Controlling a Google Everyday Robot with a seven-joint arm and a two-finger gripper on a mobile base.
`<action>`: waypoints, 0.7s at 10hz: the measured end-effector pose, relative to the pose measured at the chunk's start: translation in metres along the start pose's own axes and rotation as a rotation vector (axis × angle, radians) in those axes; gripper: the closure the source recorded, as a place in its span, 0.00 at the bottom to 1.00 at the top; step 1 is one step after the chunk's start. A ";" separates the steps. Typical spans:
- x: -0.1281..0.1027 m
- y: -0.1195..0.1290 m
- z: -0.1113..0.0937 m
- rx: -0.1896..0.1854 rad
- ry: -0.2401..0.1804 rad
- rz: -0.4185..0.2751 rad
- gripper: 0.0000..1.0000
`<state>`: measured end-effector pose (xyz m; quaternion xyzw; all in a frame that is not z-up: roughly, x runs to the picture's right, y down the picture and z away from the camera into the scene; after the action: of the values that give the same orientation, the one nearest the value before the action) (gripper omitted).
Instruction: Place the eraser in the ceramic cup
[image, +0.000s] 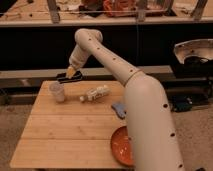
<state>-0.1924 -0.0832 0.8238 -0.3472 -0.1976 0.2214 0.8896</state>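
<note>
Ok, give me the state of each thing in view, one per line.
pincer: above the table's far left, shut on the eraser.
eraser: held level, airborne, right of the cup.
ceramic cup: upright, nothing visible inside.
white bottle: on its side.
orange plate: flat, partly hidden by the arm.
</note>
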 end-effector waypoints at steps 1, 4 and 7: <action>-0.001 -0.005 0.007 -0.010 0.013 0.004 1.00; -0.010 -0.008 0.028 -0.048 0.030 -0.004 1.00; -0.030 -0.005 0.050 -0.085 0.057 -0.039 0.96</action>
<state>-0.2410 -0.0758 0.8548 -0.3870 -0.1883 0.1854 0.8834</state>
